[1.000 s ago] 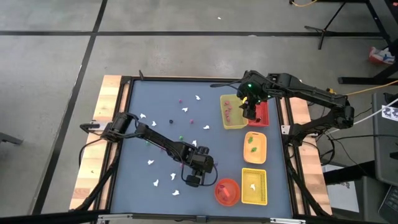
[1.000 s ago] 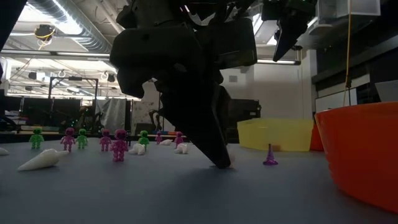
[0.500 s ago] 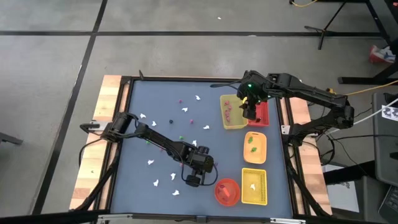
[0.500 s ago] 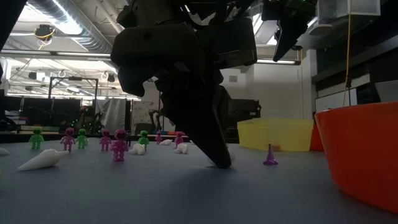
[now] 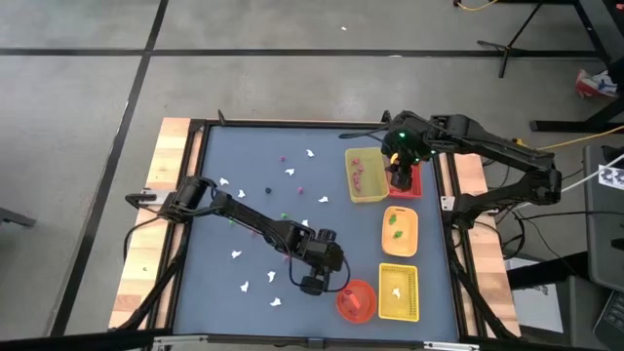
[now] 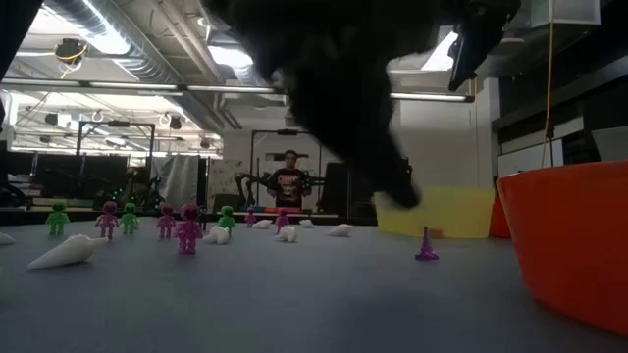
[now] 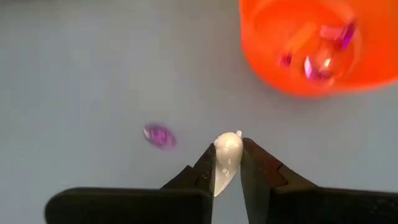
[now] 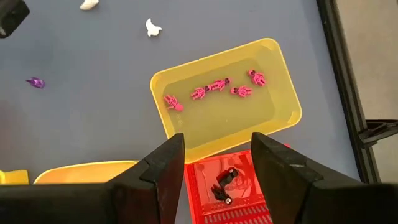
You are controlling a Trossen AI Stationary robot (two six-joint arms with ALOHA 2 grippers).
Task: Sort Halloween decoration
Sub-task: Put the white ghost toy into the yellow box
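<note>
My left gripper is shut on a small white ghost piece and hangs above the blue table, just left of the round orange bowl; in the low view it is the dark shape off the tabletop. My right gripper stands open over the red tray, where a dark piece lies. Pink figures lie in the yellow tray. Loose white, pink and green pieces lie on the table. My left gripper pinches the white ghost by its two sides between its two fingers. The fingers slant down from the table's left side. The ghost's rounded end sticks out past the fingertips, and the piece is lifted clear of the table.
A purple cone stands on the table close to my left gripper. The orange tray and a second yellow tray lie along the right side. A row of pink and green figures and white ghosts stands at the left.
My left gripper has risen off the tabletop with the white ghost and moved a little toward the orange bowl. My right gripper has shifted slightly toward the table's right edge, staying open.
</note>
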